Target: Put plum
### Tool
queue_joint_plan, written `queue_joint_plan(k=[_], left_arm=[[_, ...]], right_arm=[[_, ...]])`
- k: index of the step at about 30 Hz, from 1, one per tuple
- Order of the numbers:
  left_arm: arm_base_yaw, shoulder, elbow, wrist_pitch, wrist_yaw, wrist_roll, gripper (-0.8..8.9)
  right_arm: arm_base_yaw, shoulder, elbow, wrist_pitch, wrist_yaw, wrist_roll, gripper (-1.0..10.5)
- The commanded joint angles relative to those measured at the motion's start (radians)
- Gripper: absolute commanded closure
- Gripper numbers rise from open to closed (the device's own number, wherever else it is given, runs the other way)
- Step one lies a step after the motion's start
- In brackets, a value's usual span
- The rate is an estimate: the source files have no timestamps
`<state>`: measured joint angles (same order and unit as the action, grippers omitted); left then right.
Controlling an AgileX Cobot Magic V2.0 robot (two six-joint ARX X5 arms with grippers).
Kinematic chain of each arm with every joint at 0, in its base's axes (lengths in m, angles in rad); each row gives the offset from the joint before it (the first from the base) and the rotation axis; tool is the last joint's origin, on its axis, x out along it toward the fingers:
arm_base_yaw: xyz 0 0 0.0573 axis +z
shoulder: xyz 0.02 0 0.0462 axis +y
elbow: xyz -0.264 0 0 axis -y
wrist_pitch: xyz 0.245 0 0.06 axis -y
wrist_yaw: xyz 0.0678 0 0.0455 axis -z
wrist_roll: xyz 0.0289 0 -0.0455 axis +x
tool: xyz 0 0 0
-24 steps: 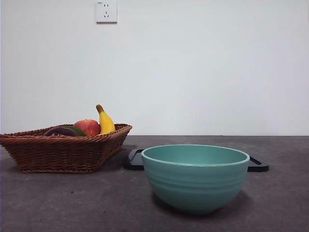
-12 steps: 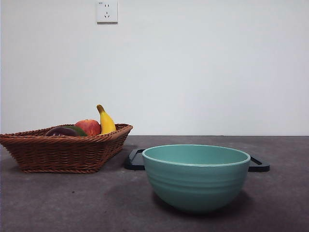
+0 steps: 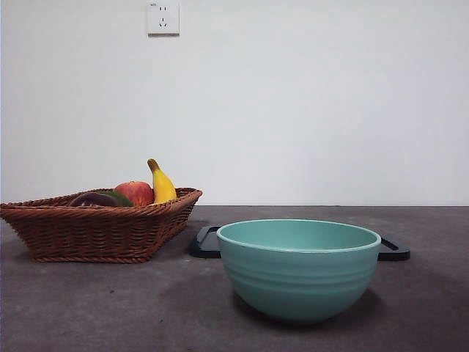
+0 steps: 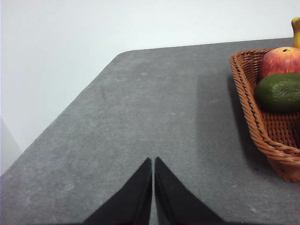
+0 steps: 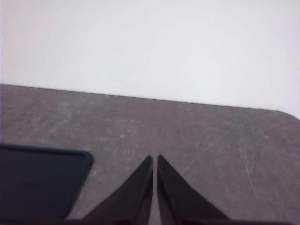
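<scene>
The plum point(image 3: 91, 199) is a dark purple fruit lying in the wicker basket point(image 3: 88, 227) at the left, only its top showing over the rim. It is out of view in both wrist views. A teal bowl point(image 3: 298, 268) stands in front at the middle. My left gripper point(image 4: 153, 161) is shut and empty, over bare table beside the basket point(image 4: 253, 117). My right gripper point(image 5: 154, 159) is shut and empty, over bare table next to a black tray point(image 5: 37, 183). Neither gripper shows in the front view.
The basket also holds a red apple point(image 3: 135, 192), a banana point(image 3: 160, 183) and a dark green fruit point(image 4: 279, 91). The black tray point(image 3: 392, 251) lies behind the bowl. A wall socket point(image 3: 163, 17) is on the white wall.
</scene>
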<state>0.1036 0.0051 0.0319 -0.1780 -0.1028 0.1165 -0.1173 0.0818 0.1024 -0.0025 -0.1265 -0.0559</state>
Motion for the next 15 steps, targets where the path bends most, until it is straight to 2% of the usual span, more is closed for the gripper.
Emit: queue_joint_plan(k=[1, 6, 15], left_arm=[[0.002, -0.002, -0.021, -0.008, -0.002, -0.005, 8.07], [0.002, -0.002, -0.02, -0.008, -0.002, -0.005, 8.07], [0.002, -0.002, -0.02, -0.008, -0.002, -0.005, 8.07]], right_arm=[[-0.001, -0.032, -0.04, 0.017, 0.006, 0.001, 9.4], [-0.001, -0.077, -0.092, 0.015, 0.014, 0.026, 9.4], [0.003, -0.079, -0.092, -0.152, 0.034, 0.031, 9.4]])
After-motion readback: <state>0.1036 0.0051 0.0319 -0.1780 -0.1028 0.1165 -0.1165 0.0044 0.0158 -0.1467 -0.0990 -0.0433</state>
